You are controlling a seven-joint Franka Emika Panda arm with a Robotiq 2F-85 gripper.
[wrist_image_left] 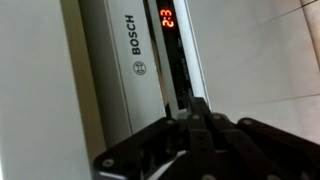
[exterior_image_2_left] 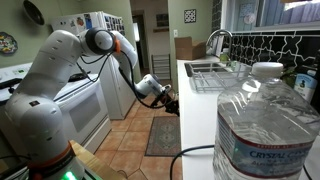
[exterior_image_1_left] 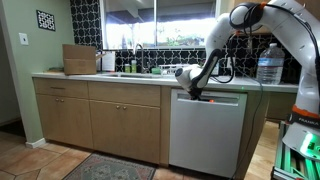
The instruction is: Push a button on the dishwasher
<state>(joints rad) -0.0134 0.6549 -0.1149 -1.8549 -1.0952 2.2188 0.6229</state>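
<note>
The dishwasher (exterior_image_1_left: 207, 135) is a silver-white front under the counter, with a narrow control strip at its top. In the wrist view the strip (wrist_image_left: 135, 60) shows the BOSCH name and a red lit display (wrist_image_left: 166, 17) reading digits. My gripper (exterior_image_1_left: 196, 96) is at the top edge of the dishwasher near its left end; it also shows in an exterior view (exterior_image_2_left: 172, 103). In the wrist view the fingers (wrist_image_left: 195, 112) are closed together, tips against the dark button row on the top edge. Nothing is held.
Tan wooden cabinet doors (exterior_image_1_left: 100, 120) stand beside the dishwasher. A sink with faucet (exterior_image_1_left: 137, 58) and dish items sit on the counter. A large water bottle (exterior_image_2_left: 262, 125) stands close to an exterior camera. A rug (exterior_image_1_left: 100, 168) lies on the tile floor.
</note>
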